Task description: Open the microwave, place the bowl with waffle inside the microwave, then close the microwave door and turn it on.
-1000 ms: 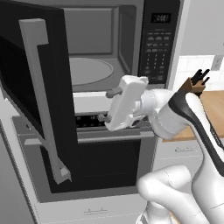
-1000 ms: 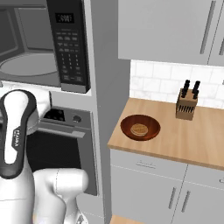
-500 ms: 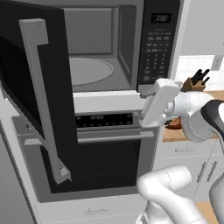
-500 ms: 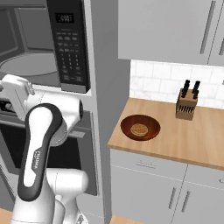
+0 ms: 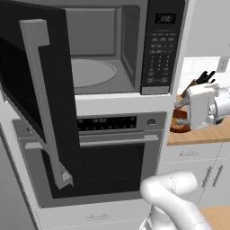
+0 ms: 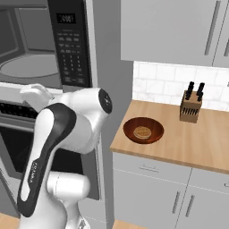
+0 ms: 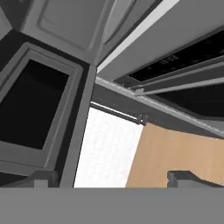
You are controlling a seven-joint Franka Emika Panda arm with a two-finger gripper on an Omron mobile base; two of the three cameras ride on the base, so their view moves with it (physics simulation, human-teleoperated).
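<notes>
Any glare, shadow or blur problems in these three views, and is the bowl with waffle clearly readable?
Left base view: flat, even light, open microwave cavity readable, bowl with waffle mostly hidden behind the arm. Right base view: sharp, no glare, bowl with waffle plain on the counter. Hand view: strongly tilted, soft-edged, dark door glass without reflections.

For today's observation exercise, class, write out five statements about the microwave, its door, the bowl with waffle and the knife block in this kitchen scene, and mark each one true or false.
1. The microwave door stands swung open. True.
2. The bowl with waffle sits on the turntable inside the microwave. False: it rests on the wooden counter, and the turntable is bare.
3. A knife block stands on the counter, farther from the microwave than the bowl. True.
4. The end effector holds the bowl. False: nothing touches the bowl in the right base view.
5. The microwave sits below the oven. False: it is mounted above the oven.
</notes>
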